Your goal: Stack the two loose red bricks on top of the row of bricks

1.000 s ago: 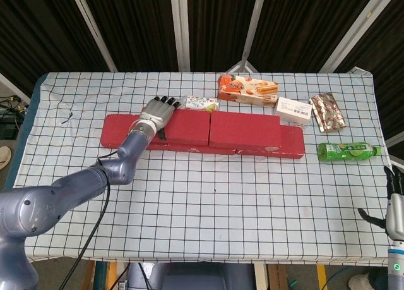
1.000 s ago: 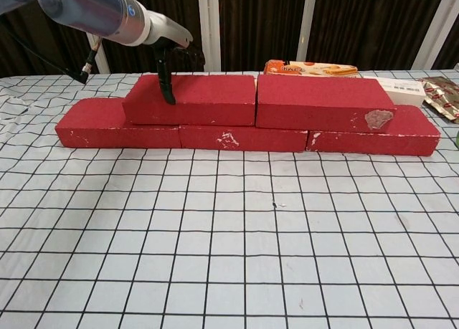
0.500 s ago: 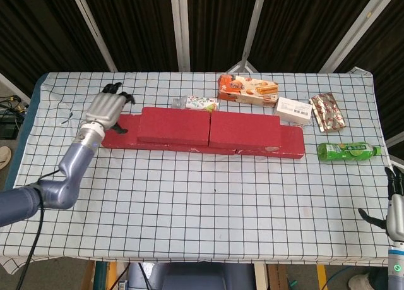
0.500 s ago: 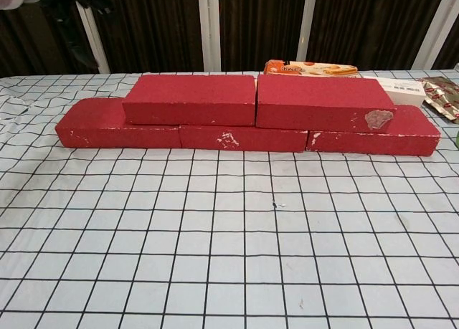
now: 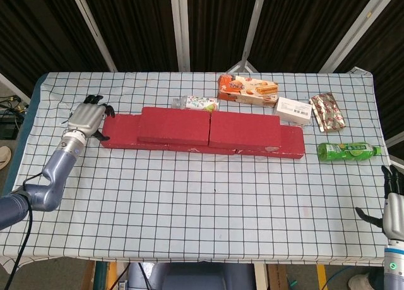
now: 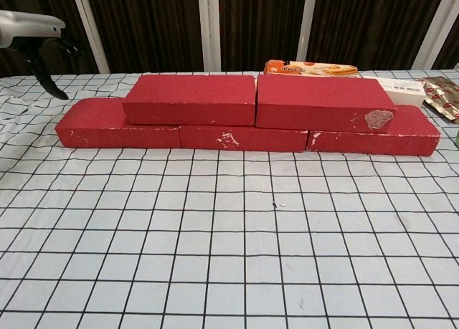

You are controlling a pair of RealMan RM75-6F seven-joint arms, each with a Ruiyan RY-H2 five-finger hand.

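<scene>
Dark slatted panels back a table (image 5: 189, 195) covered in checked cloth. The bottom row (image 6: 244, 137) lies along the table's far half, with both top bricks seated on it: left brick (image 5: 175, 126) and right brick (image 5: 245, 130), end to end, touching, each spanning a joint below so the bond is staggered. Stacking appears complete. The left hand (image 5: 87, 117) hovers just off the row's left end, fingers spread, holding nothing. The right hand (image 5: 392, 205) sits at the near right corner, fingers apart, empty. Snack packs and a bottle (image 5: 347, 151) lie towards the far right corner, clear of the work.
</scene>
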